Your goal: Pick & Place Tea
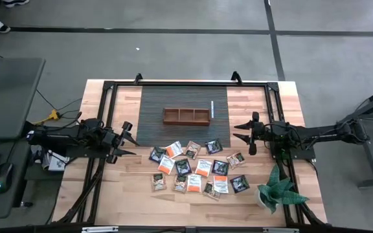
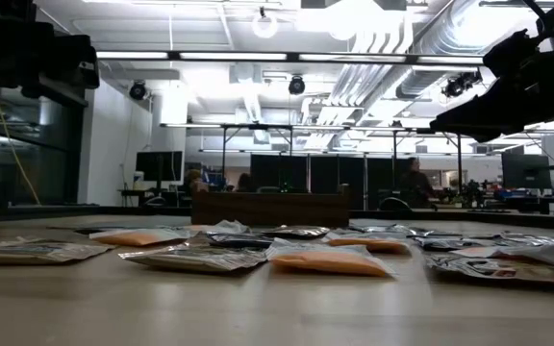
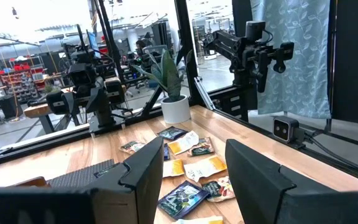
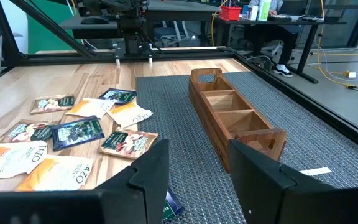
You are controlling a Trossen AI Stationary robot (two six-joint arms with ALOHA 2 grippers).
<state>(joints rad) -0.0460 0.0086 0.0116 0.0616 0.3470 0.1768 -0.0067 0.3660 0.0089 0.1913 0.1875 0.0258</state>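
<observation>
Several small flat tea sachets (image 1: 196, 168), orange-and-white, dark and pale, lie flat and scattered on the wooden table in front of the grey mat; they also show in the right wrist view (image 4: 73, 134) and the left wrist view (image 3: 188, 165). My left gripper (image 1: 129, 138) hovers open at the table's left side, pointing level toward the middle. My right gripper (image 1: 241, 131) hovers open at the right side, facing it. Neither has anything between its fingers.
A brown wooden tray with three compartments (image 1: 186, 116) stands on the grey ribbed mat (image 1: 154, 103) at the far middle. A white strip (image 1: 211, 110) lies beside the tray. A potted plant (image 1: 277, 189) stands near the right front corner. A black frame (image 1: 109, 87) rims the table.
</observation>
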